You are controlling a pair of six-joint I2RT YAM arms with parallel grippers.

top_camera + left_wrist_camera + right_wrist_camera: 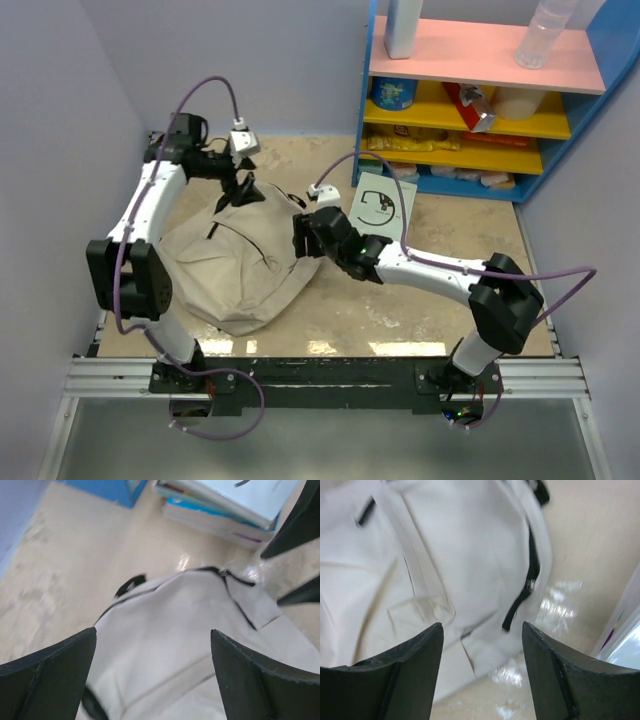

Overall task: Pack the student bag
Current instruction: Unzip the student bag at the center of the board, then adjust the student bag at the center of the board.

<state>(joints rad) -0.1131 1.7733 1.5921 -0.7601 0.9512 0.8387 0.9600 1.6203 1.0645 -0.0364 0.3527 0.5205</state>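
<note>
Left pincer: my left pincer [152,632] is released, jaws spread wide with nothing between them. It hangs just above the far end of the student bag [235,265].
Right pincer: my right pincer [482,625] is also released and empty, poised at the bag's right edge beside the black zipper [522,592].
Bag's place: it lies slumped on the table [400,310], left of centre, between my two pincers. I cannot tell whether its main opening is unzipped.
Other things: a stack of books [383,205] sits just right of the bag, with the blue shelf unit [480,100] behind it.
Risk, cloth: if I close on the limp fabric I may catch only the outer layer. Pulling would then bunch it or drag the whole bag rather than open its mouth.
Risk, zipper: the pull is small and the trim narrow, so my blunt tips could slip off.
Risk, crowding: my pincers work near each other over one end of the bag, and a careless sweep could knock them together or nudge the books.
Bag material: soft beige cloth, creased and sagging, with flat seams and black edging.
Books: flat and stiff, with smooth covers.
Table: pale and mottled, glossy enough to throw back light.
My fingers: matte black wedges.
</note>
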